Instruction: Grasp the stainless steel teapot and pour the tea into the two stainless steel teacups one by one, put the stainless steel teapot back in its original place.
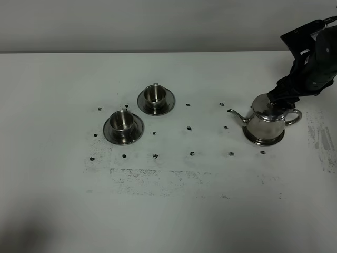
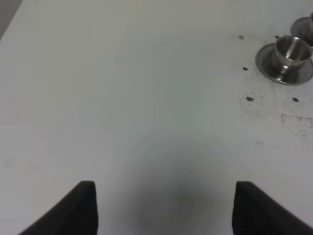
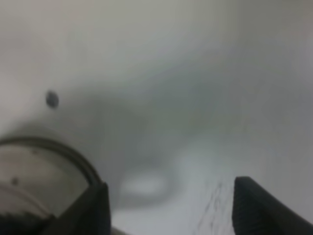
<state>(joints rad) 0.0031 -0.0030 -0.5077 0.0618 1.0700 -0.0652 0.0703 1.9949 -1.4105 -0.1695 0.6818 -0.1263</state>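
Nothing written can be read in any view: no text, label, brand, number or sign. The table (image 1: 168, 221) bears only small dark dots (image 1: 189, 128) and scuffed smudges (image 1: 137, 174), none shaped into letters. The teapot (image 1: 266, 125) and cups (image 1: 122, 121) show plain shiny steel with no legible marking.

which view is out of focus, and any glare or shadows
Right wrist view: badly out of focus, the round rim is only a smear. Left wrist view: fairly sharp, with a soft shadow on the table by the end effector. Exterior high view: sharp, bright reflections on the teapot, dark patch at lower left.
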